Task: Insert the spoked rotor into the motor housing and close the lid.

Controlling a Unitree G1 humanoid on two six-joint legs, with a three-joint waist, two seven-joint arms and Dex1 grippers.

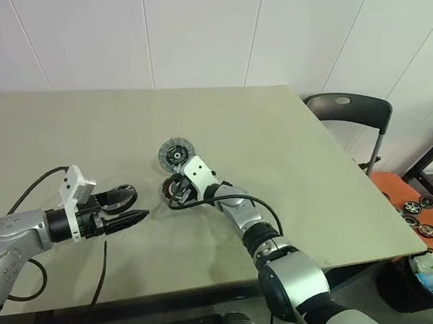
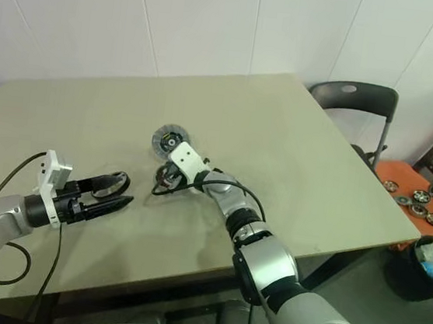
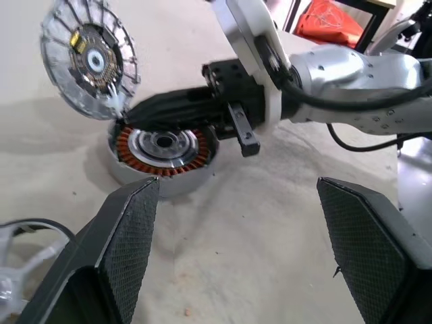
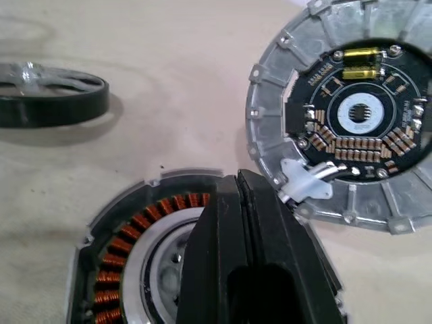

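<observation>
The motor housing (image 4: 128, 250), a silvery cup ringed with copper windings, sits mid-table. Its lid (image 4: 351, 115) stands swung open beside it, its circuit-board underside showing, joined to the housing by a white hinge clip. My right gripper (image 4: 239, 179) is shut, empty, with its fingers lying over the housing's rim by the hinge. The spoked rotor (image 4: 50, 94) lies flat on the table left of the housing (image 1: 170, 189). My left gripper (image 1: 134, 207) is open and empty, pointing toward the housing (image 3: 162, 152). The rotor (image 1: 121, 195) is just outside one of its fingers, not between them.
The beige table (image 1: 294, 163) has its right edge close to a dark chair (image 1: 347, 114). An orange tray (image 1: 419, 205) with several more round motor parts and a black bin (image 1: 422, 283) stand beyond that edge. Black cables trail from both wrists.
</observation>
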